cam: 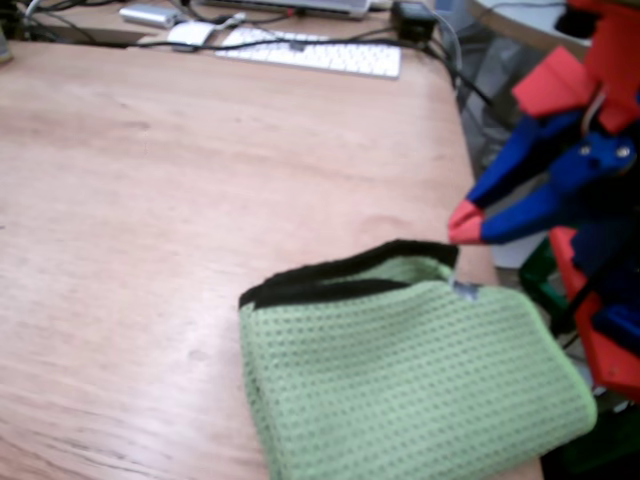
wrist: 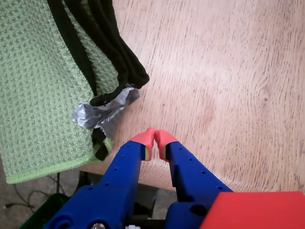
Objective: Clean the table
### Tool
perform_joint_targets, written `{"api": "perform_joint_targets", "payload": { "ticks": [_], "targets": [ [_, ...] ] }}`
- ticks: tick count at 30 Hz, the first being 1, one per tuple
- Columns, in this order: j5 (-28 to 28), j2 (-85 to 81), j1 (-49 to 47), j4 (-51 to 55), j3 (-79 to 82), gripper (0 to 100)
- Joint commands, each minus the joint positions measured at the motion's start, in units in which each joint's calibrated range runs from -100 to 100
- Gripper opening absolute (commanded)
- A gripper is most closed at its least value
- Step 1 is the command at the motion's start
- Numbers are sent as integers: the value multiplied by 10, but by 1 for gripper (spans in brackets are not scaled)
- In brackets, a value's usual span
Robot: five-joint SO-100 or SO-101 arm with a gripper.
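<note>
- The large light-brown wooden table (cam: 200, 200) with pinkish grain fills most of the fixed view and runs under everything; its right edge runs down the right of that view, beside the arm.
- A folded green waffle-weave cloth with black edging (cam: 400, 390) lies flat on the table near that edge, probably left there as the wiping tool for the cleaning.
- The blue gripper with red tips (wrist: 154, 143) hangs just past the cloth's corner. Its jaws are together with only a thin slit between the tips, and they hold nothing.
- A grey tag or strip of tape (wrist: 102, 112) sticks out at the cloth's corner, the nearest part for a pinch; this is a guess.
- Whether the tips touch the table cannot be told.
- The cloth is cut off at the bottom of the fixed view and at the left of the wrist view.
- A white keyboard (cam: 310, 52) and dark cables (cam: 445, 50) lie blurred at the table's far edge.
</note>
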Motion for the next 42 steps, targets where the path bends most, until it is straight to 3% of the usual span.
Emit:
{"api": "perform_joint_targets", "payload": {
  "ticks": [1,32,35,37,39,42],
  "targets": [
    [-1,2,2,-7,-3,1],
    [-2,2,-10,-7,2,1],
    [-1,2,-10,-7,-21,2],
    [0,2,-13,2,-126,2],
    [13,3,-51,5,-276,7],
    [63,85,-81,6,-356,23]
  ]
}}
